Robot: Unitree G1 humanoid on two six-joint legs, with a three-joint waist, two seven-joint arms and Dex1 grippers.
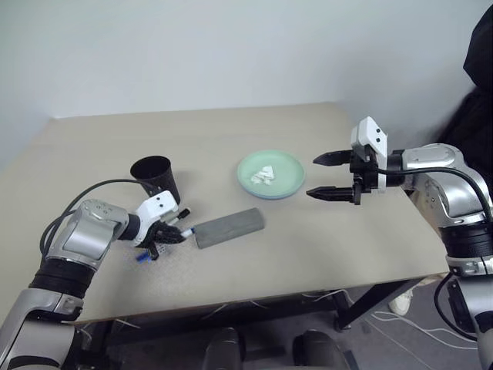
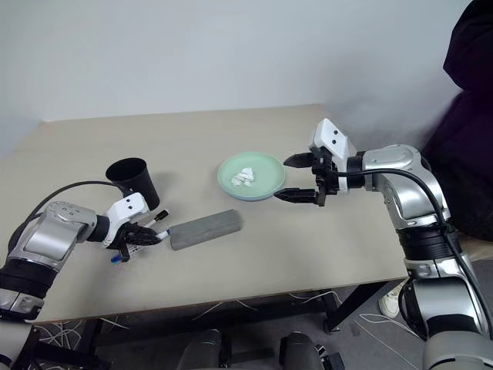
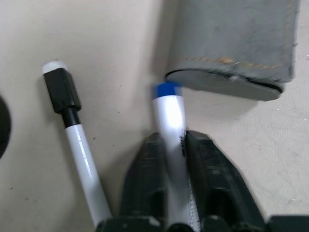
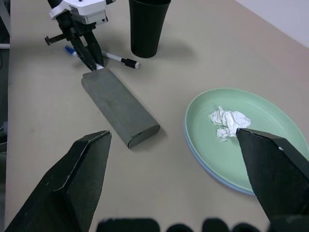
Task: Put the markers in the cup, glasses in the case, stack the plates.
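From where I stand, the plates look sorted and the markers are only just being started. The pale green plate (image 1: 271,173) sits on top of the light blue plate (image 4: 203,157), whose rim peeps out underneath in the right wrist view, so I'd call the stack done. A crumpled white tissue (image 1: 266,174) lies in the green one.

Both markers are out on the surface (image 1: 308,239), none yet in the cup (image 1: 156,177). The cup stands upright near the left edge, just beyond the left gripper (image 3: 173,145). That gripper is down at the surface with its fingers (image 3: 145,164) closed tight against the white barrel of the blue-capped marker (image 3: 170,113), the blue tail end poking out in front, close to the end of the case (image 1: 229,227). The marker looks gripped but I judge it not lifted yet. The black-capped marker (image 3: 72,125) lies loose just beside it, between the cup and the case.

The grey case lies shut on the surface, between the cup and the plates. I can't pick out any glasses on the surface, so I can't tell whether they are already inside it.

The right gripper (image 1: 330,176) hangs above the surface beside the plates, its fingers (image 1: 330,158) spread wide with nothing in them.

So, by my reckoning: 2 markers left to drop in the cup, glasses unknown.
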